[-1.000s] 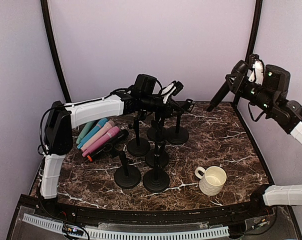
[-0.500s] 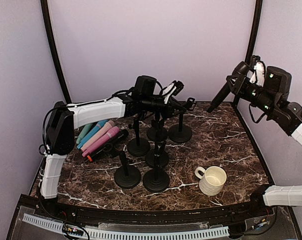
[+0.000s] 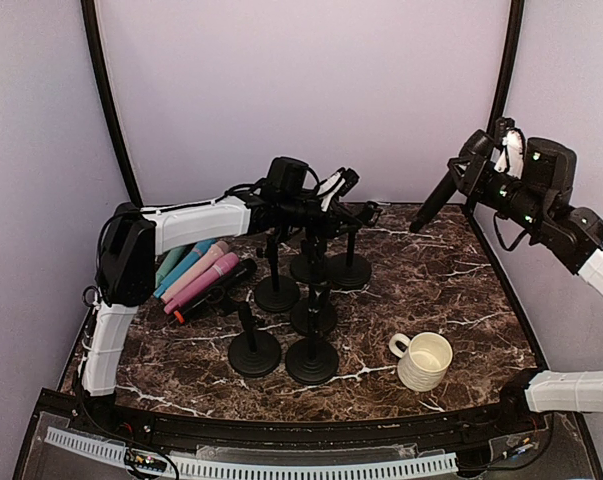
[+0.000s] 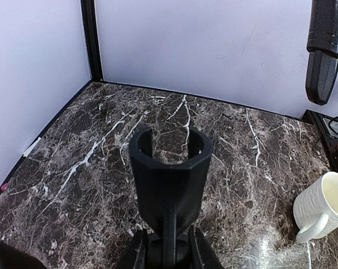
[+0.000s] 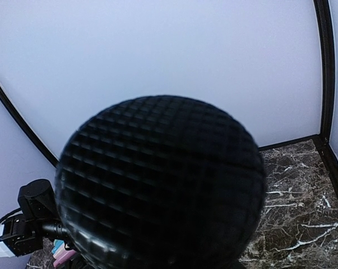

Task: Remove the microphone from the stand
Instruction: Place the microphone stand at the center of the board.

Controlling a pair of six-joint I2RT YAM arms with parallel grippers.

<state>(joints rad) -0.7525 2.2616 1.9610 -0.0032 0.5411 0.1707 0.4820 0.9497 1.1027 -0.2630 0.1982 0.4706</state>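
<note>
Cup [image 3: 422, 360] sits closest, upright on the marble table [image 3: 471, 290] right of centre, handle to the left. Just to its left is a cluster of other stands [image 3: 312, 355], black with round bases and set close together. Beyond them, at the table's left side, loose microphones [image 3: 196, 272] in teal, pink and black lie side by side, angled toward the back corner.

Farther back, the left arm reaches across from the left, and the left gripper [image 3: 349, 205] is clenched on the stand [image 3: 352, 262] at the back of the cluster. In the left wrist view the fingers [image 4: 136, 253] press in on both sides of the stem, just below the open-topped clip [image 4: 170, 168]. The same view shows the cup lower right.

Highest and farthest, the right gripper [image 3: 468, 172] grasps the microphone [image 3: 433, 203] in the air near the back right corner, well apart from the stand and clear of the table. Its body slants down and to the left. In the left wrist view its black tail [image 4: 325, 50] hangs at the top right. In the right wrist view its mesh head [image 5: 160, 185] fills the picture and hides the fingers.
</note>
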